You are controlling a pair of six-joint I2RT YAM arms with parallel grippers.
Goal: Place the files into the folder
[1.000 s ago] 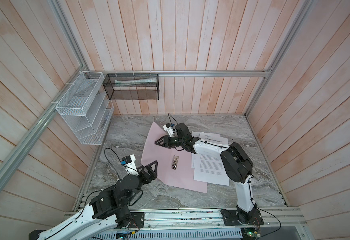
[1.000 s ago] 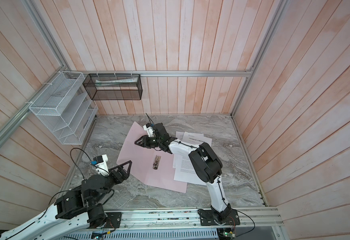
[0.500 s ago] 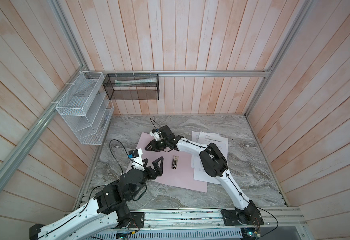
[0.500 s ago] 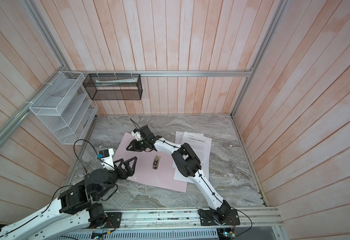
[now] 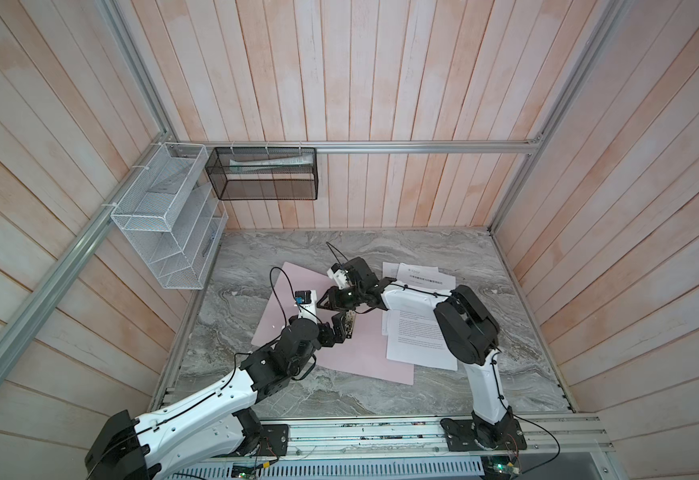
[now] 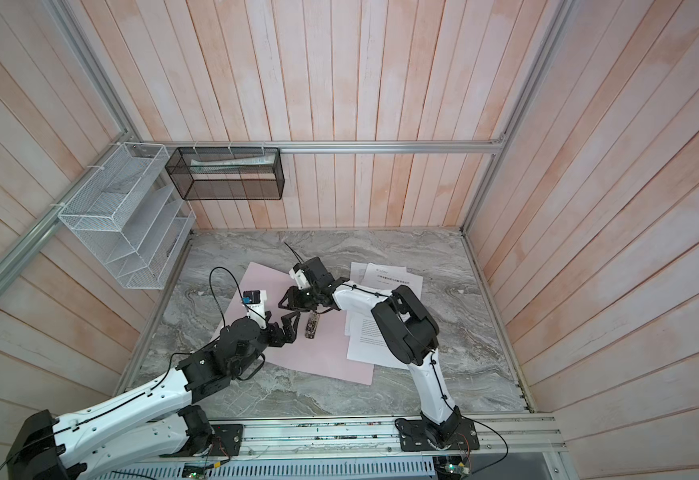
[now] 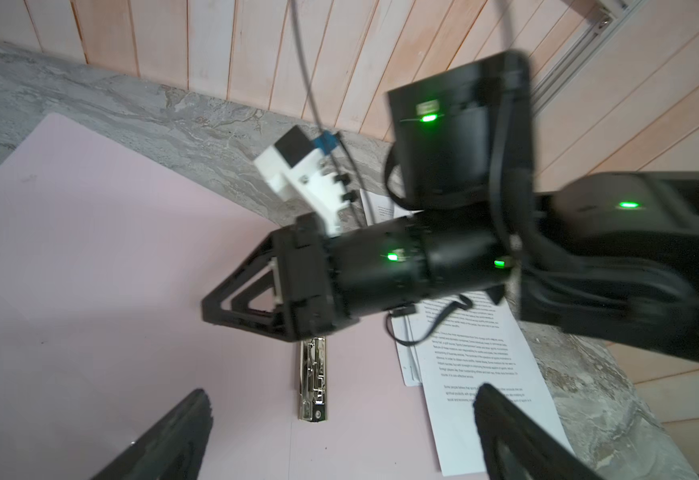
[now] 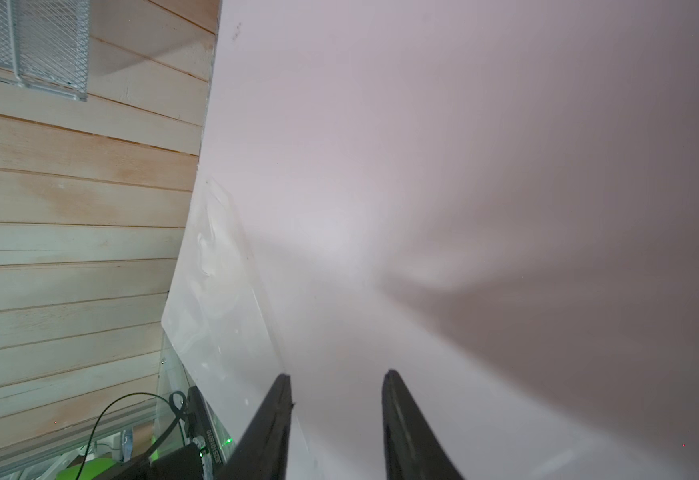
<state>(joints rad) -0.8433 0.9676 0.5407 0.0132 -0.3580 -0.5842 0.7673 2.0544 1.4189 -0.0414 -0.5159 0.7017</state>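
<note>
On the grey marble tabletop (image 5: 443, 245), the thin pale pink folder (image 5: 364, 353) lies open flat, with the white printed paper files (image 5: 416, 338) overlapping its right edge. The left gripper (image 7: 341, 395) hovers spread wide near the metal clip bar (image 7: 313, 378). The right gripper (image 8: 336, 376) hangs over the pink sheet, jaws part-way apart.

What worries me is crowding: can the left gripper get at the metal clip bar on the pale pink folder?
Probably yes. The open left gripper faces the metal clip bar, whose near end lies bare on the pale pink folder; the right gripper overhangs only its far end.
</note>
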